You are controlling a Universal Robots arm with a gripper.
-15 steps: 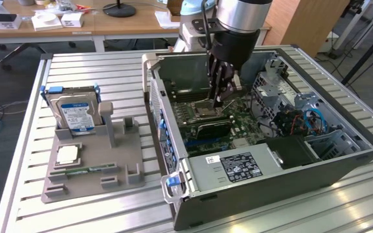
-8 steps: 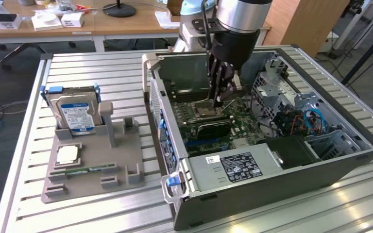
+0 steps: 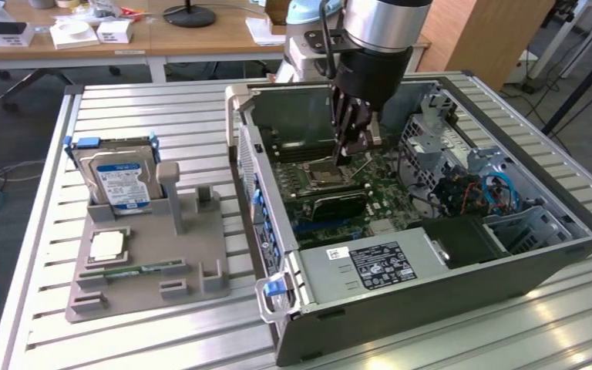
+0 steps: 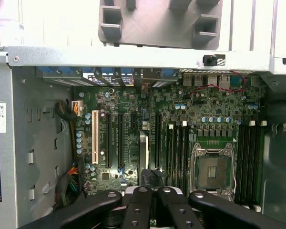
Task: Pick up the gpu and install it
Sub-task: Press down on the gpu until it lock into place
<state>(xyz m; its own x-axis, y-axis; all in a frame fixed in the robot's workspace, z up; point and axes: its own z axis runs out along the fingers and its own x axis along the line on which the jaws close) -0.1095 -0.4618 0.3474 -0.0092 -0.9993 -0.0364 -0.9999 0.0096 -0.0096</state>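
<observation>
Bright even daylight, glare on slatted table (image 3: 543, 324), wrist view's upper part overexposed, soft shadows

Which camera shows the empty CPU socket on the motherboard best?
The wrist view: it looks almost straight down on the CPU socket, so its metal frame and square contact field show unobstructed. The exterior view shows the same socket at a slant inside the case, just below the gripper.

Exterior view looks down obliquely; wrist view close above motherboard (image 4: 181, 129)
</observation>
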